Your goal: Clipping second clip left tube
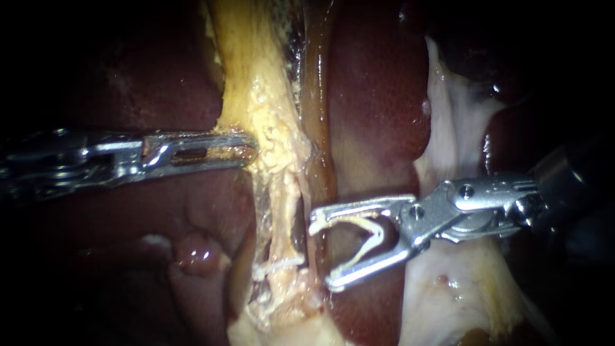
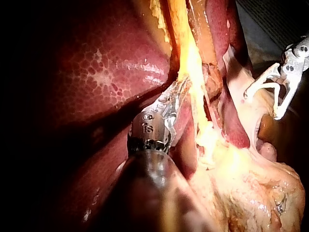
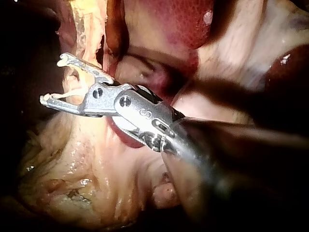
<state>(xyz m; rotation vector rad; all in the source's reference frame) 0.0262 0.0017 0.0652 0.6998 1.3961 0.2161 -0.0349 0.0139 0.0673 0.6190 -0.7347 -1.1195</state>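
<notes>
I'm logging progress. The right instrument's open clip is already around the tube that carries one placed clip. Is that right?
No. The endoscope view shows the open clip, held by the right instrument, beside the tube, not around it. The tube does carry one placed clip.

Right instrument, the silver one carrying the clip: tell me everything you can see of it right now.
The silver metal right instrument enters from the right on a dark shaft, with a riveted hinge behind two slim jaws. The jaws stand wide apart, holding a white V-shaped open clip that touches both. It lies nearly level, tips pointing at the yellow tissue strand, seemingly just short of it. Behind it lies dark red liver.
</notes>
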